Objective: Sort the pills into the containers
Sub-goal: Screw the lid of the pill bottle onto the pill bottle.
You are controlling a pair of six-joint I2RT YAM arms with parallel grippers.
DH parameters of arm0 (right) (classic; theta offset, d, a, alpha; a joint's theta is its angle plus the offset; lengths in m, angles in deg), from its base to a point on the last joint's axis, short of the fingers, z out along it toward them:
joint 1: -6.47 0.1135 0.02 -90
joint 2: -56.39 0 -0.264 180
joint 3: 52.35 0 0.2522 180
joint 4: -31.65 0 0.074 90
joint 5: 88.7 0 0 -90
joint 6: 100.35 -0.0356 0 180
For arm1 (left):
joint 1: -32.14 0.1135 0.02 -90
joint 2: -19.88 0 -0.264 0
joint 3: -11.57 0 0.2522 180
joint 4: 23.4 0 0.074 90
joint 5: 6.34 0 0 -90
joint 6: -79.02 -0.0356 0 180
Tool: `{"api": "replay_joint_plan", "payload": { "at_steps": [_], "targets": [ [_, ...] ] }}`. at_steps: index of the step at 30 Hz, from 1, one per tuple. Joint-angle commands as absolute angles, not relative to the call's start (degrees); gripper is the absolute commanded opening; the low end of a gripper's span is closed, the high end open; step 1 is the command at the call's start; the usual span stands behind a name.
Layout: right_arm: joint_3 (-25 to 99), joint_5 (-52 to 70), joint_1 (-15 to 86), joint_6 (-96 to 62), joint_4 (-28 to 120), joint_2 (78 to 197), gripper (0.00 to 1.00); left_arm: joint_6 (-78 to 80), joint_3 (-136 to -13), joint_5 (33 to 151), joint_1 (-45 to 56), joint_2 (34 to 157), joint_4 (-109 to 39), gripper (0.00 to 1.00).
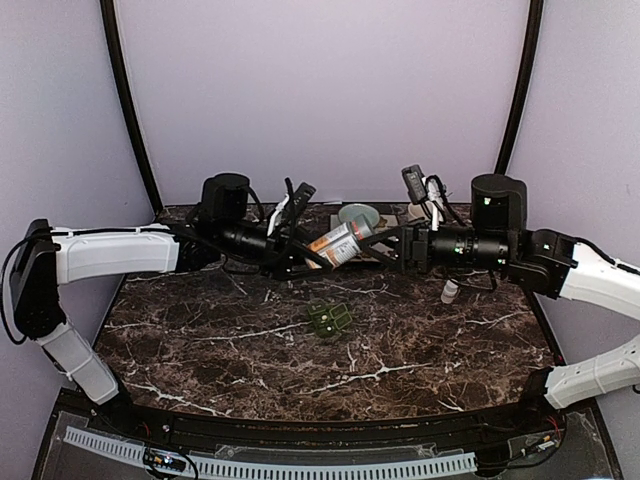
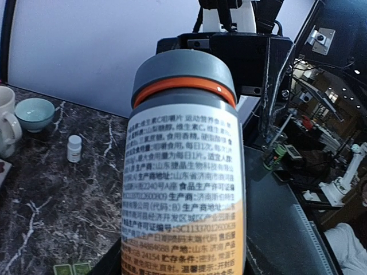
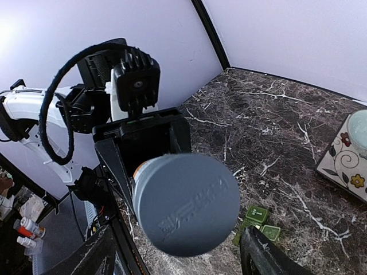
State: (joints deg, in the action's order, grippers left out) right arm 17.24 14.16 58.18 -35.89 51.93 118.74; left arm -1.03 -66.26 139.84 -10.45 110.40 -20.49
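Above: dark veined marble table [image 1: 200,340], lilac walls [image 1: 320,90]; left gripper [image 1: 312,250] clasps labelled bottle [image 1: 338,242], right gripper [image 1: 385,246] spread near grey cap [image 3: 186,206].

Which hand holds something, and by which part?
The left hand holds the bottle by its labelled body; the right hand sits at its grey cap, grip unclear.

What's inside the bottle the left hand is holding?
Nothing inside shows: the grey cap is on the bottle, and a printed label covers its side. What it holds cannot be seen.
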Motion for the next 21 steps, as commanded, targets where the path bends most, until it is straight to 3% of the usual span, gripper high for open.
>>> {"api": "replay_joint_plan", "payload": {
  "at_steps": [1, 21],
  "targets": [
    [17.02, 15.61, 58.06, -33.04, 49.22, 118.27, 0.75, 1.84, -69.51, 151.76, -10.40, 112.23, -23.73, 0.00],
    [16.96, 19.88, 58.08, -34.37, 47.40, 120.05, 0.73, 4.79, -71.09, 157.95, -10.41, 115.03, -23.62, 0.00]
  ]
}}
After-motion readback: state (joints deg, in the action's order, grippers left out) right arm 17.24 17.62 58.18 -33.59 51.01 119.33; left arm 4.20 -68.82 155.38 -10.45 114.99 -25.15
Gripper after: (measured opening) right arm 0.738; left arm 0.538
